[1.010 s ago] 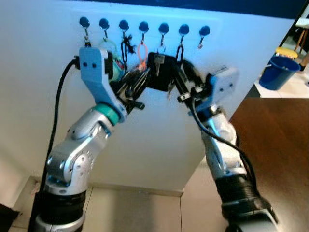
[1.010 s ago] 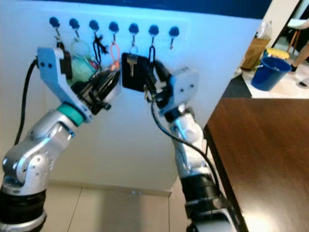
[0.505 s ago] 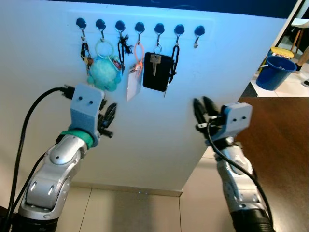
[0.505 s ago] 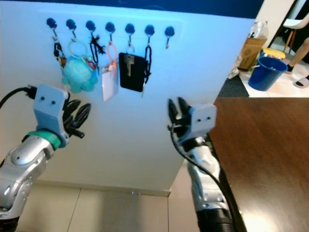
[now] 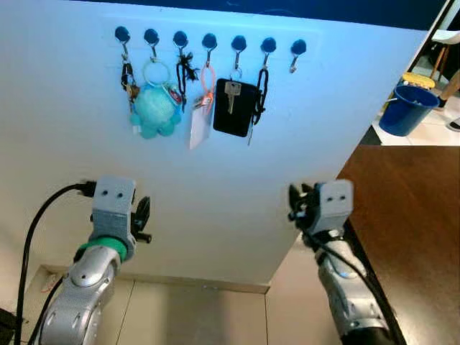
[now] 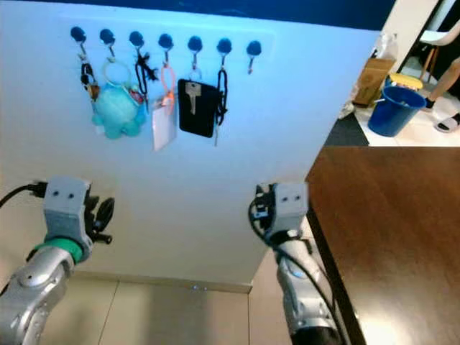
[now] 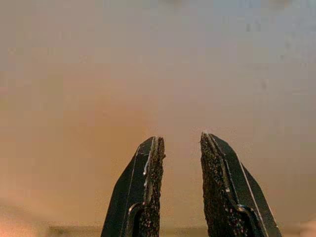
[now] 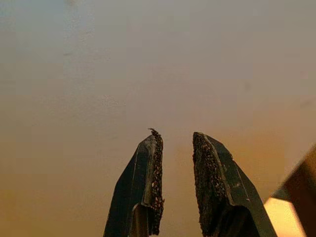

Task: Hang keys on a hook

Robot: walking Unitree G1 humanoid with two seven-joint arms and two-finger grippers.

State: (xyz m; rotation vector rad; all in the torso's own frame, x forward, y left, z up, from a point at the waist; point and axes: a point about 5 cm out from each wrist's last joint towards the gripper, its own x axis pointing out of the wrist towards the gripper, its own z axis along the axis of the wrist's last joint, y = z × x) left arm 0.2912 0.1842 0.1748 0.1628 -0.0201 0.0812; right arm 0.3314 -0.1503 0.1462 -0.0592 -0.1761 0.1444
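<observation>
Both grippers have dropped away from the hooks (image 5: 209, 39); left gripper (image 7: 180, 148) and right gripper (image 8: 175, 143) hold fingers slightly apart, empty, facing wall. Keys (image 5: 231, 93) hang vertically, blade down, on black pouch (image 5: 235, 108).

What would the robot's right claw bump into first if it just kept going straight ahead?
Most likely the bare white wall: the right gripper, fingers slightly apart and empty, points at it, well below the hooks. The remaining gap is hard to judge.

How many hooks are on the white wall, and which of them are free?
7, in one row on the wall. The first six hooks from the left carry things; the rightmost hook is free.
</observation>
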